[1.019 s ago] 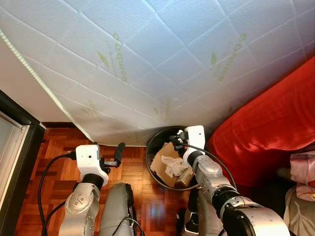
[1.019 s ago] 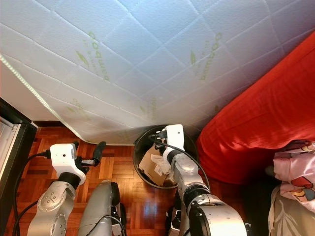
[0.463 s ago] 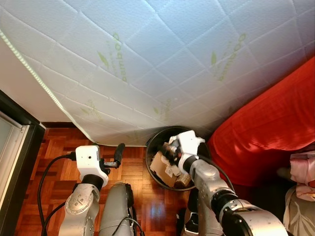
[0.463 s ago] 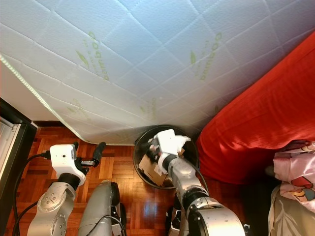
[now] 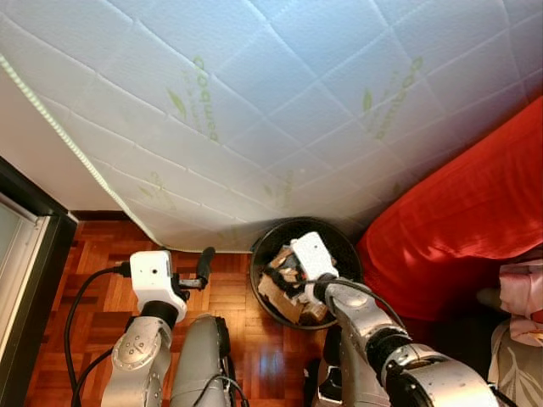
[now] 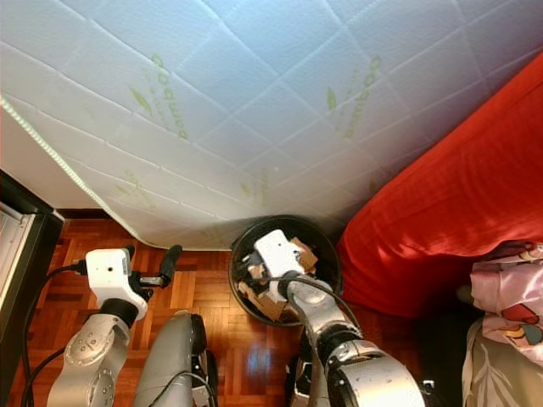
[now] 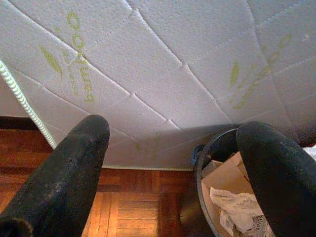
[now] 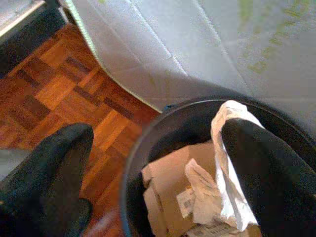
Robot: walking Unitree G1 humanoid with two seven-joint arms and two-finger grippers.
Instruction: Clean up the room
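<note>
Right gripper (image 8: 153, 163) jaws wide apart over black bin (image 5: 339, 242), white paper (image 8: 224, 163) against one finger; left gripper (image 7: 173, 168) jaws wide, empty.

Quilted white cloth mattress (image 5: 280, 102), glossy wood parquet floor (image 5: 102, 254), matt black bin (image 5: 263, 254) holding brown cardboard (image 8: 163, 187) and crumpled white paper (image 8: 222, 163).

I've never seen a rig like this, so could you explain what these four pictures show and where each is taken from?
It is a humanoid robot tidying a room. The two wide pictures come from cameras on its head, looking down at its silver arms. The other two come from each wrist, looking along two black fingers. A black trash bin stands on the wooden floor against a white mattress, beside a red cover. The right gripper hangs open over the bin, white paper draped against one finger above cardboard. The left gripper is open and holds nothing.
</note>
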